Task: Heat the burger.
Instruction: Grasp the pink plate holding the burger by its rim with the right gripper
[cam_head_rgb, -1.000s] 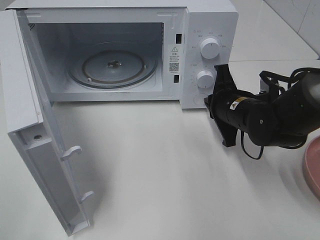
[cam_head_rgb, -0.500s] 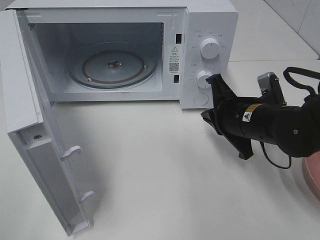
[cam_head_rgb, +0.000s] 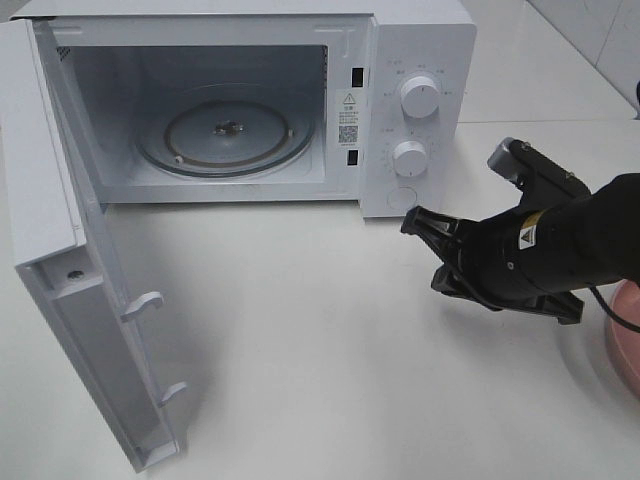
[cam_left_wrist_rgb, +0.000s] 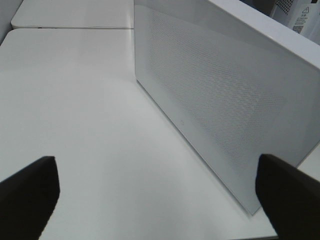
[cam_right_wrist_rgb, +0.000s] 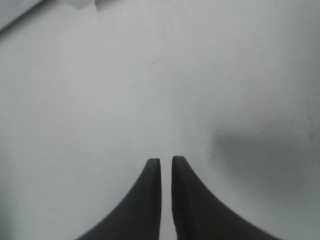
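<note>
White table (cam_head_rgb: 300, 350): white microwave (cam_head_rgb: 420, 40) at back, door swung open; pink plate (cam_head_rgb: 625, 345) at right edge.

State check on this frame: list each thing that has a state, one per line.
Microwave door: wide open.
Turntable: bare, nothing on it.
Left gripper: open, empty.
Right gripper: shut, holding nothing.
Plate: only its edge shows; contents unseen.
Burger: not in view.

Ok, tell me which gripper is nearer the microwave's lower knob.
Right. The right gripper is just in front of the lower knob; the left gripper is off beyond the open door, facing its outer side.
</note>
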